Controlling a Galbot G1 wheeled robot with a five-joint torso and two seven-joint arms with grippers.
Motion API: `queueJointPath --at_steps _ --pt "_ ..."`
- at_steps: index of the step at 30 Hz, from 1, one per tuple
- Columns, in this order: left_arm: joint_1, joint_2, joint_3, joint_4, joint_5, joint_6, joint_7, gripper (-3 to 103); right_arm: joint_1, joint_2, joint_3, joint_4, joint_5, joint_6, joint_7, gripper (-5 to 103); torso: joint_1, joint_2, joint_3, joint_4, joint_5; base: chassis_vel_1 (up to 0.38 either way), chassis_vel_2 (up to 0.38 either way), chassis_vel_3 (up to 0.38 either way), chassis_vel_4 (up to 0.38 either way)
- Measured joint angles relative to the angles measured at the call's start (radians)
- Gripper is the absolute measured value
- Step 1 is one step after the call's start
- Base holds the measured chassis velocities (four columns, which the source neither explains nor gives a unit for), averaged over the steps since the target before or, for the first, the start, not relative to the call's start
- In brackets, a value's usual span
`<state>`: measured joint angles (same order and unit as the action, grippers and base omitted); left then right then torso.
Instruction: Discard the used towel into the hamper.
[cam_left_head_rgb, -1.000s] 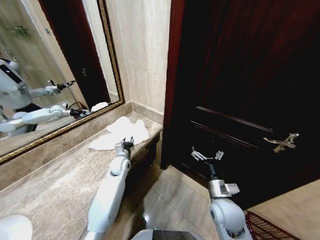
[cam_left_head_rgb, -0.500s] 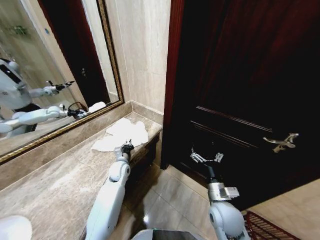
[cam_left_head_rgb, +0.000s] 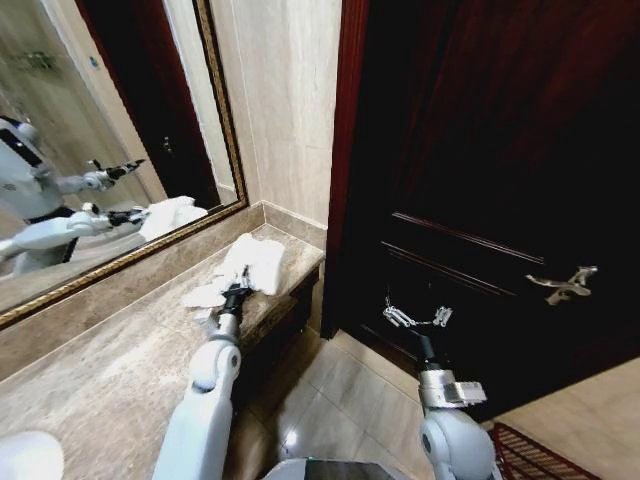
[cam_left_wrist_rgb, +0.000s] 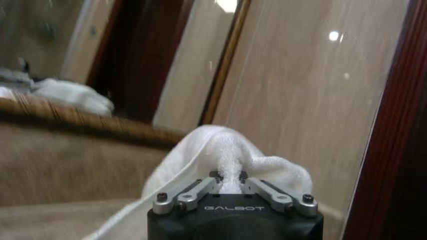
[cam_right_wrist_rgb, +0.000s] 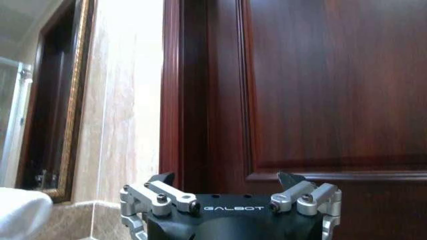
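Note:
The white towel is held bunched above the far end of the marble counter, one corner trailing flat toward the mirror. My left gripper is at the towel's near side, shut on a fold of it. In the left wrist view the cloth rises in a hump pinched in the left gripper. My right gripper hangs open and holds nothing in front of the dark door; in its own view the right gripper has its fingers spread. A corner of the hamper sits on the floor at the lower right.
A gold-framed mirror runs along the wall behind the counter. The dark wooden door with a metal handle stands close to the right arm. A white rounded object sits on the near counter. Tiled floor lies between counter and door.
My left gripper has closed on the towel and lifted it. The spread towel has gathered into a raised bunch. The right arm has barely moved.

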<state>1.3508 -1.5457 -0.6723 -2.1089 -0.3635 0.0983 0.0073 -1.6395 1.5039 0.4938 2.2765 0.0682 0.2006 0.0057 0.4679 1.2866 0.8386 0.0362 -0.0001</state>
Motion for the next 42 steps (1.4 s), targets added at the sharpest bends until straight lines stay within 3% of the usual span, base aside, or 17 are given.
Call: queueJointPath --at_steps 1,5,12,19,23,42 --pt "0.000 0.000 0.000 0.000 0.000 0.000 0.000 6 0.000 0.000 0.000 0.000 0.000 0.000 0.000 100 0.000 0.000 0.000 0.0000 0.0000 0.000 0.000 0.000 0.000" --pt "0.128 -0.044 -0.061 -0.178 0.048 -0.018 0.058 6 -0.005 0.002 0.000 0.008 0.027 0.038 -0.027 100 0.000 0.000 0.000 0.0001 0.0000 0.000 0.000 0.000 0.000" --pt "0.322 -0.064 -0.065 -0.354 0.099 -0.029 0.082 6 -0.017 0.028 -0.002 0.009 0.033 0.080 -0.036 100 0.000 0.000 0.000 0.0002 0.0003 0.000 0.000 0.000 0.000" --pt "0.417 -0.064 -0.046 -0.397 0.131 -0.044 0.083 6 -0.009 0.051 0.004 0.001 0.014 0.097 -0.041 100 0.000 0.000 0.000 -0.0001 0.0001 0.000 0.000 0.000 0.000" --pt "0.495 -0.064 -0.008 -0.402 0.196 -0.075 0.085 6 0.021 0.081 0.021 -0.032 -0.027 0.131 -0.043 100 0.000 0.000 0.000 0.0001 0.0002 0.000 0.000 0.000 0.000" --pt "0.487 -0.063 -0.001 -0.385 0.211 -0.096 0.088 6 0.013 0.087 0.017 0.021 -0.037 0.126 -0.047 100 0.000 0.000 0.000 0.0000 0.0001 0.002 -0.003 -0.002 0.002"
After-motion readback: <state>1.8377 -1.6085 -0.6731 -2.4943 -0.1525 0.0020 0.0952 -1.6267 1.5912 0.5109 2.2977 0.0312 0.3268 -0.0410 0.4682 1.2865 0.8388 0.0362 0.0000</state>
